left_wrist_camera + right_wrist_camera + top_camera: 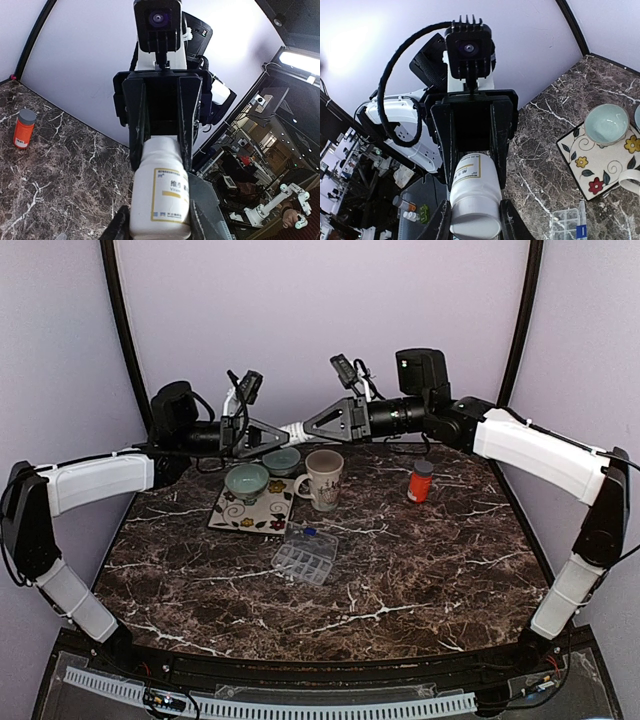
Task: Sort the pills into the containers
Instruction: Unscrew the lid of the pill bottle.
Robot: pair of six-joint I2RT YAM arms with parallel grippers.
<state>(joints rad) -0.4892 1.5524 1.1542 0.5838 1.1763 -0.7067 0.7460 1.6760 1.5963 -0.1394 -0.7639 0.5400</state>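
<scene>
A white pill bottle (293, 427) with a yellow-framed label hangs level in the air above the back of the table, held between both arms. My left gripper (280, 430) is shut on its body; the left wrist view has the bottle (160, 200) filling the space between my left gripper (159, 227) fingers. My right gripper (303, 425) is shut on the ribbed cap end, which lies nearest the camera in the right wrist view, the bottle (475, 200) sitting inside the right gripper (474, 225). A clear compartment box (306, 553) lies mid-table. No loose pills are in view.
A floral tile (250, 512) carries two pale green bowls (246, 481) (281, 460). A cream mug (323, 479) stands beside it. An orange bottle (421, 481) with a grey cap stands at the back right. Purple walls close the back and sides.
</scene>
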